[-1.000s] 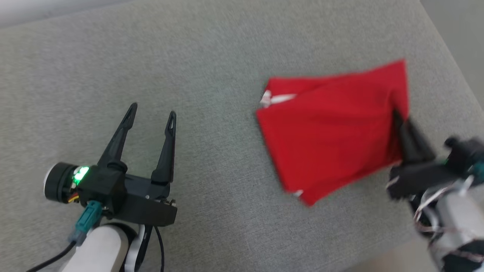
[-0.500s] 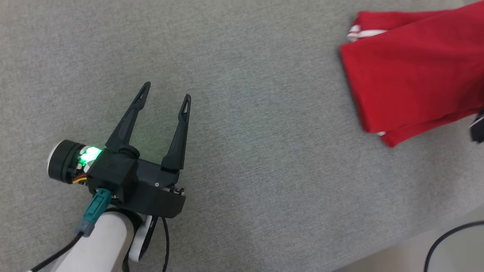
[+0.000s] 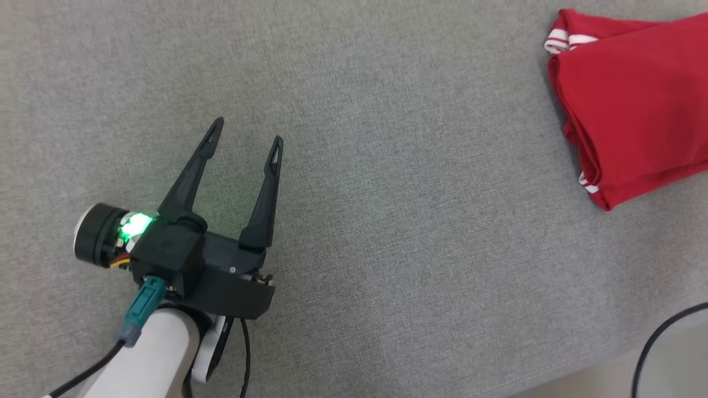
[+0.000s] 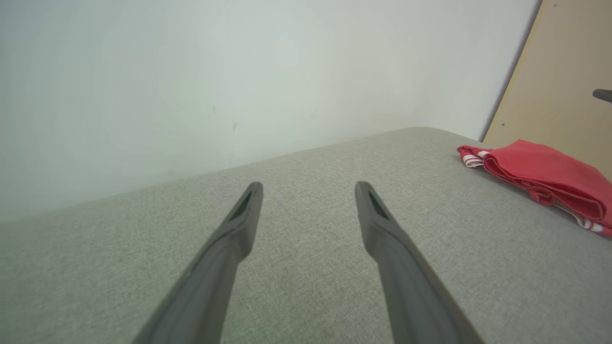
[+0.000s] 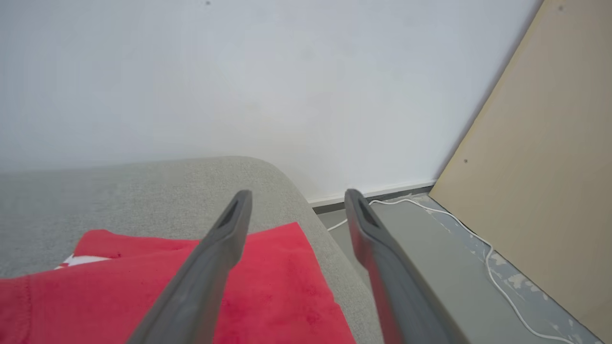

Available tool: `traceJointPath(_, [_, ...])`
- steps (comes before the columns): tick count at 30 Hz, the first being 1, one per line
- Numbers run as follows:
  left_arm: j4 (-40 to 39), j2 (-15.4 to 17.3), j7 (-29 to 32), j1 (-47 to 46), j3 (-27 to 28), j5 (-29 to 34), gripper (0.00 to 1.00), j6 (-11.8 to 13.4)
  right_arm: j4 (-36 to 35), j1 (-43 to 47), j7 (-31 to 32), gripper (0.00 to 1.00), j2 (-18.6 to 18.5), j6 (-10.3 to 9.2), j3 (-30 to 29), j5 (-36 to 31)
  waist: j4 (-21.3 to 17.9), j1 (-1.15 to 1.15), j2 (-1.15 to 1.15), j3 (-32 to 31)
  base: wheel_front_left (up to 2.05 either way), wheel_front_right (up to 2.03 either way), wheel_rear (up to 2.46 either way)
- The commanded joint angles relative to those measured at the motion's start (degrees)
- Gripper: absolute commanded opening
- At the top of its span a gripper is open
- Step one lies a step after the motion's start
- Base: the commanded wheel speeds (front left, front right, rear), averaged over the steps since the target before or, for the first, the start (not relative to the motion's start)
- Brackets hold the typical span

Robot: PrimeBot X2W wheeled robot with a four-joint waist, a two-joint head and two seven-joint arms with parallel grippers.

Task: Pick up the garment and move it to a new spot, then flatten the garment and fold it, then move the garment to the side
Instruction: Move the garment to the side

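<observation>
The garment (image 3: 636, 105) is a folded red piece with white-striped trim, lying at the far right of the grey cushioned surface (image 3: 387, 193). From the left wrist it appears as a low red bundle (image 4: 545, 177) off to the right. My left gripper (image 3: 247, 131) hovers open over bare grey fabric, well left of the garment, nothing between its fingers (image 4: 308, 187). My right gripper (image 5: 296, 197) is open above the garment (image 5: 282, 291), its two fingers spread and holding nothing, near the surface's rounded right end.
A white wall (image 5: 239, 86) rises behind the surface. A tan board (image 5: 550, 167) leans at the right, with a white cable (image 5: 483, 258) on the floor beside it. A dark cable (image 3: 658, 342) curves past the surface's near right edge.
The garment has moved right and now sits at the picture's right edge. The right gripper, earlier shut on the garment's corner, has let go and now stands open.
</observation>
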Motion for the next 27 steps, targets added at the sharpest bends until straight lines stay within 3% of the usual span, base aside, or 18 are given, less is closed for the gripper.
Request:
traceJointPath(1, [0.52, 0.15, -0.62, 1.31, 0.16, -0.52, 1.00, 0.28, -2.49, 1.68, -0.10, 1.00, 1.57, -0.06, -1.14, -0.70, 0.24, 0.00, -0.01, -1.34, 0.00, 0.00, 0.00])
traceJointPath(7, [2.10, 0.29, -2.35, 4.30, 0.94, -2.04, 1.00, 0.94, -15.11, 8.97, -0.09, 1.00, 7.95, -0.06, -6.20, -2.45, 1.36, 0.00, -0.01, -6.01, 0.00, 0.00, 0.00])
traceJointPath(14, [3.50, -0.52, -4.77, 7.75, 1.41, -3.79, 1.00, 1.84, -26.67, 19.21, -0.09, 1.00, 13.32, -0.06, -4.55, -4.31, 5.17, 0.00, -0.01, -11.31, 0.00, 0.00, 0.00])
traceJointPath(27, [6.21, -0.70, -8.13, 15.32, 4.38, -6.99, 1.00, 4.29, -35.58, 33.39, 2.51, 1.00, 17.98, -0.06, 0.18, -7.26, 12.70, 0.00, -0.01, -19.16, 0.00, 0.00, 0.00])
